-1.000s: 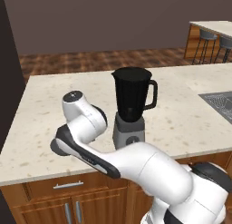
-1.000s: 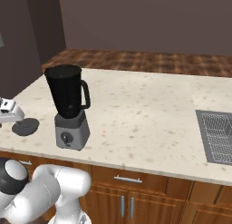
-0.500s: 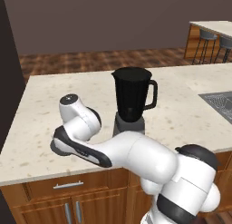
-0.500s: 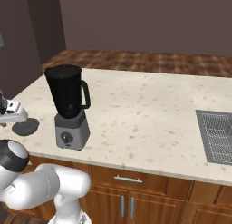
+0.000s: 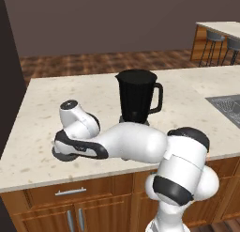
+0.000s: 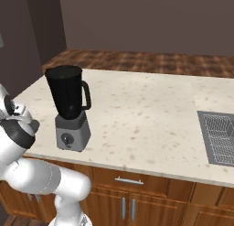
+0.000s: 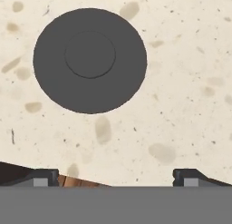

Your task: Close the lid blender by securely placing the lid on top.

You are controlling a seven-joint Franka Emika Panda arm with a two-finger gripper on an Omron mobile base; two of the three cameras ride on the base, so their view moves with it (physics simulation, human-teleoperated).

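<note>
The lid (image 7: 89, 60) is a flat, round, dark grey disc with a raised centre, lying on the speckled counter (image 7: 181, 82). My gripper (image 7: 115, 177) is open and hangs above the counter, with the lid ahead of its fingertips (image 7: 43, 177) and nothing between them. The blender (image 5: 136, 97) is a tall black jar with a side handle, and its mouth stands open. Its boxy grey base (image 6: 72, 132) carries a round black dial. My arm bends low over the counter's front left part, to the left of the blender (image 6: 68, 101).
The counter's front edge runs just behind the fingertips, with brown wood showing under it. A sink with a wire rack (image 5: 227, 104) (image 6: 219, 138) is set into the counter at the far right. Stools (image 5: 215, 38) stand at a second counter far back.
My arm's elbow and forearm have risen and swung left, bringing the hand down over the lid. Blender and lid have not moved.
</note>
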